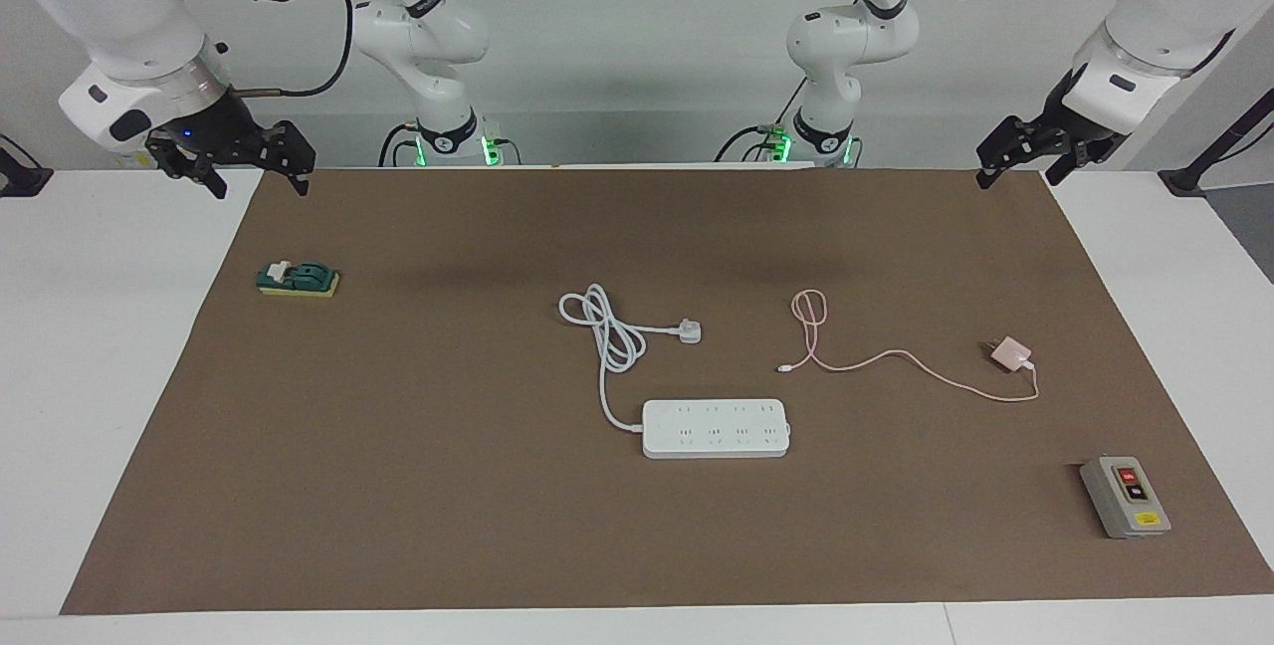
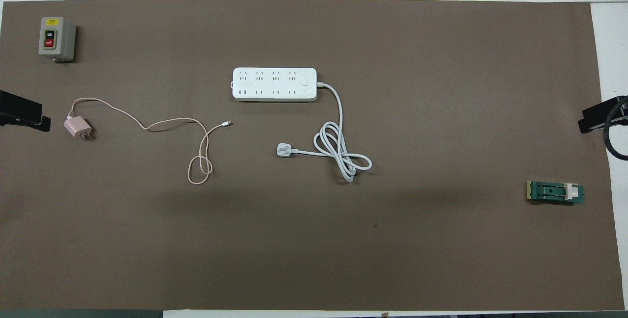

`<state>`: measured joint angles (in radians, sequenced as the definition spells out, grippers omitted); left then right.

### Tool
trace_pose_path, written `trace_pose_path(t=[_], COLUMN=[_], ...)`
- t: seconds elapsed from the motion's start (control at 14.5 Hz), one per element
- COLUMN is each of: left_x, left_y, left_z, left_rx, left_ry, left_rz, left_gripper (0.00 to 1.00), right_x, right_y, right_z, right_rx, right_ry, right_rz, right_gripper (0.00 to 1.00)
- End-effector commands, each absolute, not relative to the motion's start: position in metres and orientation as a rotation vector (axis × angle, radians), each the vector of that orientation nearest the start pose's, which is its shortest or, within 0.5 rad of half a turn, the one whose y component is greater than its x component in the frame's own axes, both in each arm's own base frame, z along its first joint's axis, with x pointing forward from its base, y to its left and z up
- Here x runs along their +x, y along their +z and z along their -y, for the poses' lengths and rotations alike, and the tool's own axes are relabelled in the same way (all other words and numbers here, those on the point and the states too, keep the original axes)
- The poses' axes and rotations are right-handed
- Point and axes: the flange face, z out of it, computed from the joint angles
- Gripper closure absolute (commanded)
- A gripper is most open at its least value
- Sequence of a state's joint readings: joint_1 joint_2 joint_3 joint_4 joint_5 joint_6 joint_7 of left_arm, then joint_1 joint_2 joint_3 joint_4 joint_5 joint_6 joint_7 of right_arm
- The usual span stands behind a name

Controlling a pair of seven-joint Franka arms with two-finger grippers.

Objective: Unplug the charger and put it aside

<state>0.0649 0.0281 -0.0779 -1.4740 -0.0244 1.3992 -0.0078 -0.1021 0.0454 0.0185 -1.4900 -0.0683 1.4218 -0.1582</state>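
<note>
While your left gripper (image 1: 1015, 159) hung open (right gripper (image 1: 244, 167) open too), the charger (image 1: 1010, 354) lay unplugged toward its end, prongs toward the robots.

overhead view: left gripper (image 2: 24, 117) and right gripper (image 2: 601, 117) each cut off by the frame edge, only dark tips showing. charger (image 1: 1010, 353) prongs too small to count. power strip (image 1: 716, 428) socket markings illegible. switch box (image 1: 1125, 497) label unreadable.
</note>
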Motion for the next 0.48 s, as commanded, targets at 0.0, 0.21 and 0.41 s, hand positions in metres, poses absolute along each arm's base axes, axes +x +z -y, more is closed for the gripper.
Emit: trace_pose_path(t=[0.0,0.21,0.41], left_x=[0.5442,0.5453,0.5451], left_y=[0.6391,0.6387,0.6396], left_z=[0.0048,0.0072,0.0138], left_rx=[-3.151,-3.151,-3.149], left_ry=[0.14,0.133,0.121], left_rz=[-0.024,-0.031,-0.048], left_gripper=[0.0,0.0,0.0], right_x=[0.5455,0.5459,0.5454], right_y=[0.6266,0.6265,0.6265], right_z=[0.0553,0.0562,0.0602], right_rx=[-3.207,-3.207,-3.206], right_ry=[0.156,0.156,0.156], right_rz=[0.128,0.123,0.114], right_gripper=[0.0,0.0,0.0])
